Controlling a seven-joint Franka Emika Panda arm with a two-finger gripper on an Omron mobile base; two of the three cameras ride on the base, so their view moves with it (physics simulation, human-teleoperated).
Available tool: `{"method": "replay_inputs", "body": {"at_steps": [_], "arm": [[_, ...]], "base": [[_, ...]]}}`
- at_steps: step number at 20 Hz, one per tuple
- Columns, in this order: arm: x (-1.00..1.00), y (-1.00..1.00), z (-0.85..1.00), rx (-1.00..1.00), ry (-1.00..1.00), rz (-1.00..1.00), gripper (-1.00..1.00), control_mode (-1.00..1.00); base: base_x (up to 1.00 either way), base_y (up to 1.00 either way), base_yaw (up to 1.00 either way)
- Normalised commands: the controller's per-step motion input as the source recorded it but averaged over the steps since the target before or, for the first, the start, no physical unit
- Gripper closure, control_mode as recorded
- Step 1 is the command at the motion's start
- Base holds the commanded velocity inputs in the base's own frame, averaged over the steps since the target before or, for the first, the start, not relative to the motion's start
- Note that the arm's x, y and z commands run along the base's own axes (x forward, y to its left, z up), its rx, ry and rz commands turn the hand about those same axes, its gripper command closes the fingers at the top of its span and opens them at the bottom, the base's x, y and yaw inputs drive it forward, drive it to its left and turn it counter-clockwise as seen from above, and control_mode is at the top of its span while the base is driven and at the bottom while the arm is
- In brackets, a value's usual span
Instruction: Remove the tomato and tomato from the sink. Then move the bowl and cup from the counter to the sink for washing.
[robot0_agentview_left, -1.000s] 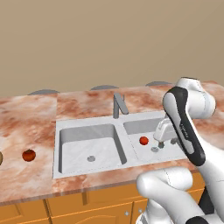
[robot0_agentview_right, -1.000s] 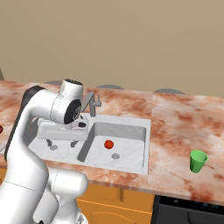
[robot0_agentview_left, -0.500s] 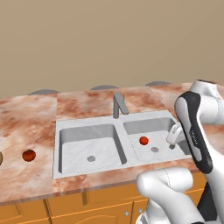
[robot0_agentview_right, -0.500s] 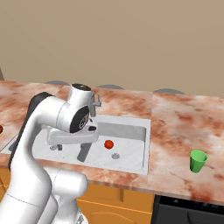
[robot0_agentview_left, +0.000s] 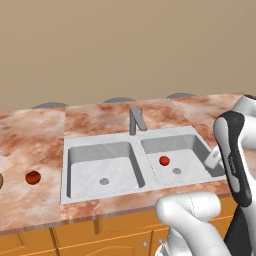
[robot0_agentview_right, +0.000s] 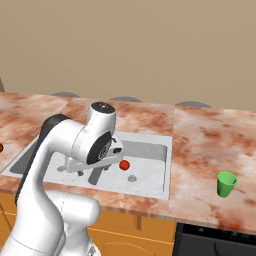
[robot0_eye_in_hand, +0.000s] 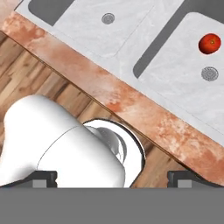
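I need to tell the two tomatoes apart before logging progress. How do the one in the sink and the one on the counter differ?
The tomato in the sink lies in the right basin beside its drain, while the tomato on the counter rests on the marbled counter left of the sink. The sink one is brighter red; the counter one is darker orange-red. The sink one remains to be removed; the counter one is already out. Both are small, round and untouched.

A kitchen: a marbled reddish tabletop (robot0_agentview_left: 30, 135) over orange wooden cabinets (robot0_agentview_left: 100, 235), a pale double-basin sink (robot0_agentview_left: 137, 147) with a grey faucet (robot0_agentview_left: 135, 120), and wood-plank flooring (robot0_eye_in_hand: 39, 83) below.
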Motion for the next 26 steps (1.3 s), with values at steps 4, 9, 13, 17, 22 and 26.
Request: {"method": "replay_inputs", "body": {"at_steps": [4, 9, 13, 17, 22, 26], "arm": [[0.12, -0.23, -0.03, 0.00, -0.02, 0.01, -1.00, -1.00], [0.14, -0.22, 0.00, 0.03, -0.02, 0.00, -1.00, -1.00], [0.16, -0.12, 0.00, 0.06, -0.06, 0.00, -1.00, -1.00], [0.14, -0.05, -0.04, 0.10, -0.10, 0.00, -1.00, -1.00], [0.16, -0.01, -0.08, 0.07, -0.11, 0.00, -1.00, -1.00], [0.20, 0.00, -0.11, 0.01, -0.07, 0.00, -1.00, -1.00]], "base": [[0.00, 0.00, 0.00], [0.00, 0.00, 0.00], [0.00, 0.00, 0.00], [0.00, 0.00, 0.00], [0.00, 0.00, 0.00], [0.00, 0.00, 0.00]]}}
